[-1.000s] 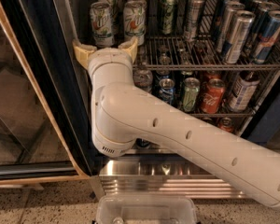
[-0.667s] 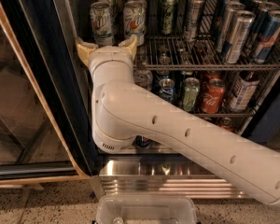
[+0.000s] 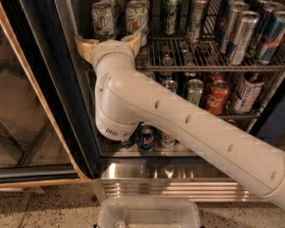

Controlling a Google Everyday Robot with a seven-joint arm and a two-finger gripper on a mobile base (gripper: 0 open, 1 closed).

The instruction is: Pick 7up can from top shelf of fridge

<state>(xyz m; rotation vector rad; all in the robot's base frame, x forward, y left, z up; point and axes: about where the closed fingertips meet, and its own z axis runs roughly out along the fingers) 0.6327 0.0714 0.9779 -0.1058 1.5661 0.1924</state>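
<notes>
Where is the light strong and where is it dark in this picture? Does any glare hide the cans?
Camera view: the cans on the top shelf are well lit, including the 7up can just behind the open end effector at the shelf's left front. The glare lies on the steel base panel, not on the cans. The arm shades the bottom cans beneath it.

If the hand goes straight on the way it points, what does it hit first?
Probably the 7up can at the front left of the top shelf; the open hand sits just before it. The neighbouring white can stands just right of that line, though depth is unclear.
</notes>
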